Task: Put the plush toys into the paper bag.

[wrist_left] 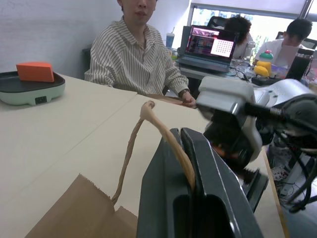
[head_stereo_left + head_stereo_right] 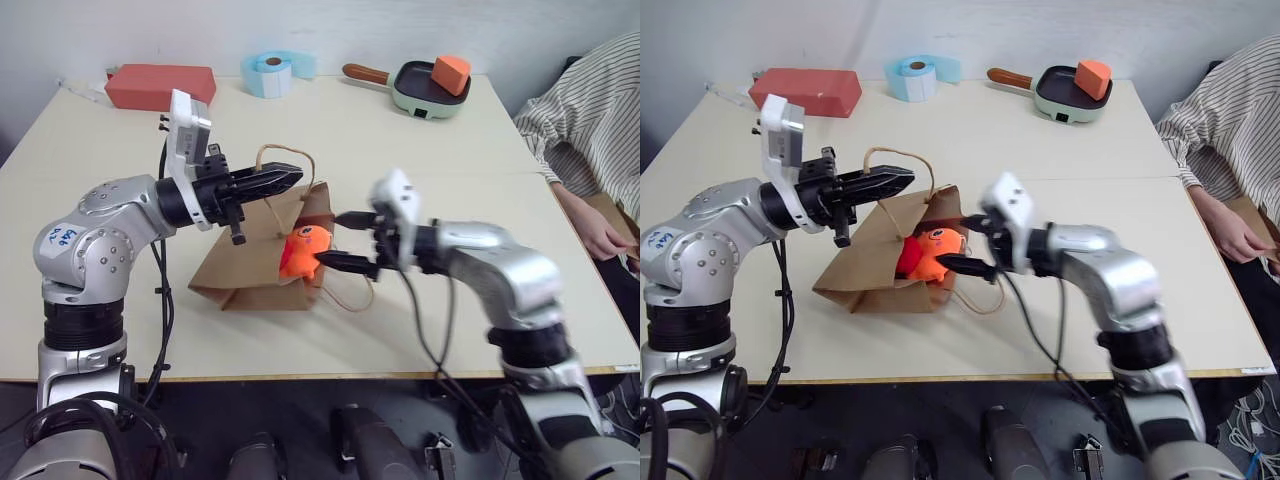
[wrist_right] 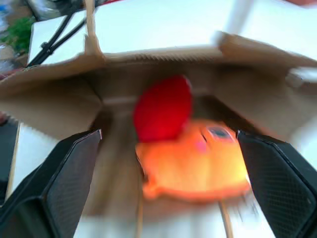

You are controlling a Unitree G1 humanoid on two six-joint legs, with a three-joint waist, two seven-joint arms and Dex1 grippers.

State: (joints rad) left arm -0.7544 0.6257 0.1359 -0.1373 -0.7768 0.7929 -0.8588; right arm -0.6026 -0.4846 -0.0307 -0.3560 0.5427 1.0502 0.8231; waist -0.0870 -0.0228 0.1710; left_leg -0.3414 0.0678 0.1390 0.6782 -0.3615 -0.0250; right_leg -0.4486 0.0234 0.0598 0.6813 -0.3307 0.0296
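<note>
L claw [image 2: 290,178] clamped on bag handle [image 1: 148,124], R claw [image 2: 345,240] apart, both toys [image 3: 188,148] in bag [image 2: 240,270] mouth

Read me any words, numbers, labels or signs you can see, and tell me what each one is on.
No text reads clearly.
Blue handwritten marks on the silver left upper-arm shell: too small to read.
Open laptop's pink-and-white screen: too blurred to read.
Pale blue label roll: no print visible.
</note>
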